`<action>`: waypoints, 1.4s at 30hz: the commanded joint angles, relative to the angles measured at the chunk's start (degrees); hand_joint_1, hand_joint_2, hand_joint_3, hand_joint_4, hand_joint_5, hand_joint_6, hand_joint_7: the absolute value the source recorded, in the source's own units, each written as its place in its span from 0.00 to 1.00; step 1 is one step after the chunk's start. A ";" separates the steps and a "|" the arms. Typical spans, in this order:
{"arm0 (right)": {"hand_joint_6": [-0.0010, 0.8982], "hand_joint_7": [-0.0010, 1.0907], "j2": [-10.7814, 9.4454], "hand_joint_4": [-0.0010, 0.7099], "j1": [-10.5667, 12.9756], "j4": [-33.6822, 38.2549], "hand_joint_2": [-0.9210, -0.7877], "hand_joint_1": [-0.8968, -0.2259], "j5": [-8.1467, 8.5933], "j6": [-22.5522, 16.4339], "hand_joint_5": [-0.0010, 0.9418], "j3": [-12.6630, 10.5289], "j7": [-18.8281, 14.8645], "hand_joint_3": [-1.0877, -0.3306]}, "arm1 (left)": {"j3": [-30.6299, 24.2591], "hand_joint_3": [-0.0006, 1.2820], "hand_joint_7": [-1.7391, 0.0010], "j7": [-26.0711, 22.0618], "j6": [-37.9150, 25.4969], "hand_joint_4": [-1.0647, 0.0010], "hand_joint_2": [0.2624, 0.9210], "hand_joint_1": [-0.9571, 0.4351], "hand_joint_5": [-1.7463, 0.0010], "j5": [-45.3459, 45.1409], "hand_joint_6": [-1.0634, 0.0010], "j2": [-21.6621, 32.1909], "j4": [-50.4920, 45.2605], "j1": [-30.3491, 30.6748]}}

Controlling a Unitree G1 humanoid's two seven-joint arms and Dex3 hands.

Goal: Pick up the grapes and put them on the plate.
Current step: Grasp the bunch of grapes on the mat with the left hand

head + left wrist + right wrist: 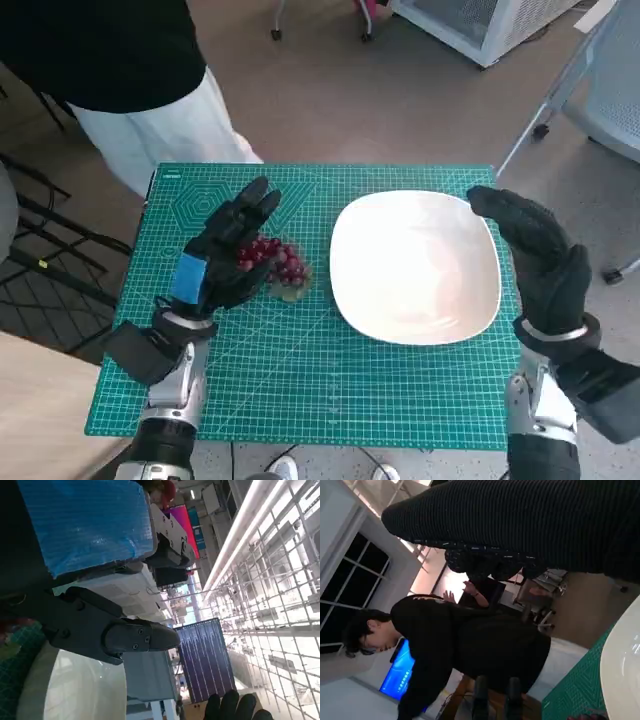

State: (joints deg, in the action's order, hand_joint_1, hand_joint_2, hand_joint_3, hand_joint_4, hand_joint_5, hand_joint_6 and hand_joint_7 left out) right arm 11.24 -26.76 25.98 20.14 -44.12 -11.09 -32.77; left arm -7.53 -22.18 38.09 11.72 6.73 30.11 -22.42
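The left hand (pixel 228 255) hovers over the grapes (pixel 275 262) with fingers spread and holding nothing, seemingly lined up to grasp. The grapes lie on the green worktop (pixel 300 370), just beside the white plate (pixel 415 265). The right hand (pixel 535 250) waits open at the plate's right edge.

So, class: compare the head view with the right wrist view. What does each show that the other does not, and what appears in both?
Only the head view shows the left hand at the grapes and the whole right hand beside the plate.

Only the right wrist view shows the person's upper body, windows and a blue screen.

Both show the white plate, the green mat, at least a sliver of the grapes and the person in dark clothing.
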 commanded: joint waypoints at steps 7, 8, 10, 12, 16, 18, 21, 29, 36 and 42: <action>0.00 0.33 -0.31 0.26 1.44 -0.04 0.00 0.45 -0.08 0.71 0.00 0.10 0.76 0.53 | 0.45 0.18 1.00 -0.25 -0.22 0.55 1.00 0.35 1.00 0.09 0.56 0.09 -1.26 1.26; 0.00 0.33 -0.33 0.26 1.44 -0.05 0.00 0.45 -0.08 0.74 0.00 0.10 0.79 0.53 | 0.45 0.18 1.00 -0.31 -0.27 0.55 1.00 0.35 1.00 0.15 0.56 0.10 -1.29 1.30; 0.00 0.33 -0.34 0.26 1.46 -0.11 0.00 0.45 -0.05 0.83 0.00 0.11 0.84 0.54 | 0.43 0.18 1.00 -0.38 -0.32 0.55 1.00 0.35 1.00 0.23 0.56 0.13 -1.31 1.34; 0.00 0.33 -0.35 0.26 1.51 -0.23 0.00 0.44 -0.03 0.92 0.00 0.14 0.89 0.54 | 0.41 0.18 1.00 -0.36 -0.34 0.55 1.00 0.35 1.00 0.24 0.56 0.12 -1.34 1.40; 0.00 0.33 -0.40 0.26 1.65 -0.44 0.00 0.44 -0.02 1.06 0.00 0.22 1.00 0.54 | 0.46 0.18 1.00 -0.18 -0.26 0.56 1.00 0.35 1.00 0.06 0.56 0.02 -1.42 1.57; 0.00 0.33 -0.43 0.26 1.73 -0.56 0.00 0.45 -0.02 1.14 0.00 0.26 1.03 0.54 | 0.51 0.18 1.00 -0.12 -0.18 0.56 1.00 0.35 1.00 -0.06 0.56 -0.02 -1.38 1.63; 0.00 0.33 -0.46 0.26 1.83 -0.74 0.00 0.46 0.01 1.30 0.00 0.30 1.04 0.53 | 0.56 0.18 1.00 -0.11 -0.11 0.56 1.00 0.35 1.00 -0.13 0.56 -0.06 -1.36 1.72; 0.00 0.32 -0.42 0.26 2.15 -1.41 0.00 0.48 0.15 1.80 0.00 0.35 0.95 0.53 | 0.64 0.18 1.00 -0.19 -0.13 0.56 1.00 0.35 1.00 -0.11 0.56 -0.06 -1.61 1.98; 0.00 0.32 -0.29 0.26 2.04 -1.37 0.00 0.47 -0.05 1.94 0.00 0.28 0.99 0.53 | 0.69 0.18 1.00 0.00 -0.01 0.56 1.00 0.34 1.00 -0.40 0.56 -0.04 -1.70 2.10; 0.00 0.32 -0.16 0.26 1.98 -1.43 0.00 0.46 -0.33 2.04 0.00 0.34 1.07 0.53 | 0.72 0.18 1.00 0.07 0.09 0.56 1.00 0.34 1.00 -0.56 0.56 -0.02 -1.62 2.10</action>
State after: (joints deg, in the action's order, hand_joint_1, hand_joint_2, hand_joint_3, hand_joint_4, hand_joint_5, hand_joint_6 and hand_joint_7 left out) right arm 11.06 -25.83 24.35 20.04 -43.04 -10.99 -31.98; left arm -7.15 -22.26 38.00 11.47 6.65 28.93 -21.11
